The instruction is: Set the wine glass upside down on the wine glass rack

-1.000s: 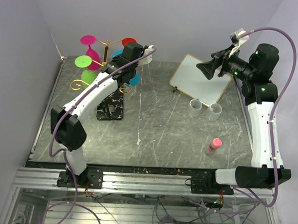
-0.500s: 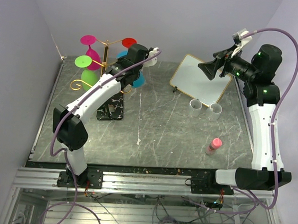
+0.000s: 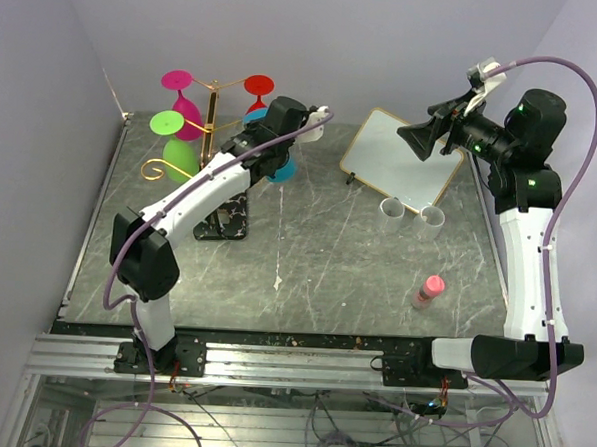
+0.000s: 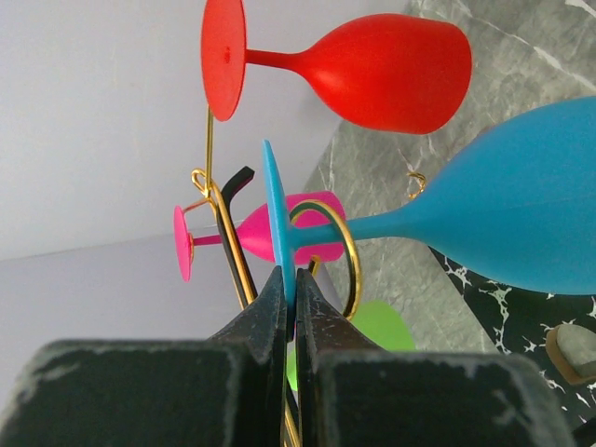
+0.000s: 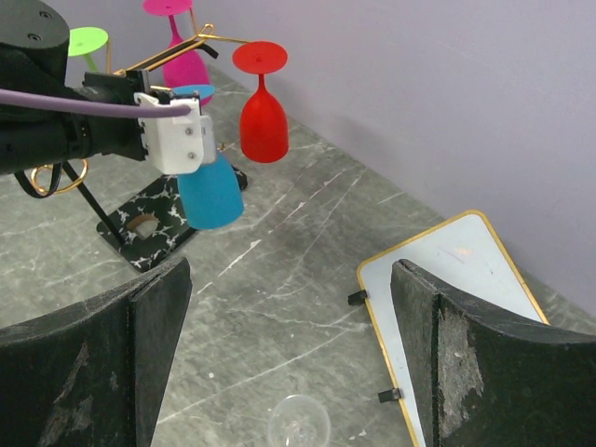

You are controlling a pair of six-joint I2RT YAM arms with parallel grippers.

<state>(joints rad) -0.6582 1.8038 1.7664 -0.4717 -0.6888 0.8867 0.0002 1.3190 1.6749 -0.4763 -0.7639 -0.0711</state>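
My left gripper (image 4: pixel 291 289) is shut on the flat foot of a blue wine glass (image 4: pixel 521 214), which hangs bowl down beside the wine glass rack (image 3: pixel 212 119), a gold stand on a black base (image 3: pixel 222 219). In the left wrist view the blue stem crosses a gold curl (image 4: pixel 346 251); I cannot tell whether they touch. The top view shows the blue wine glass (image 3: pixel 279 167) just right of the stand. Red (image 4: pixel 382 70), pink (image 3: pixel 182 117) and green (image 3: pixel 177 157) glasses hang on the rack. My right gripper (image 3: pixel 418 140) is open and empty, high over the whiteboard.
A gold-framed whiteboard (image 3: pixel 402 159) lies at the back right. Two clear cups (image 3: pixel 392 210) (image 3: pixel 432 222) stand in front of it. A pink bottle (image 3: pixel 429 289) stands nearer the front on the right. The back wall is close behind the rack.
My left arm has shifted to the right with the blue glass, a little away from the rack's stem. The right arm has barely moved.
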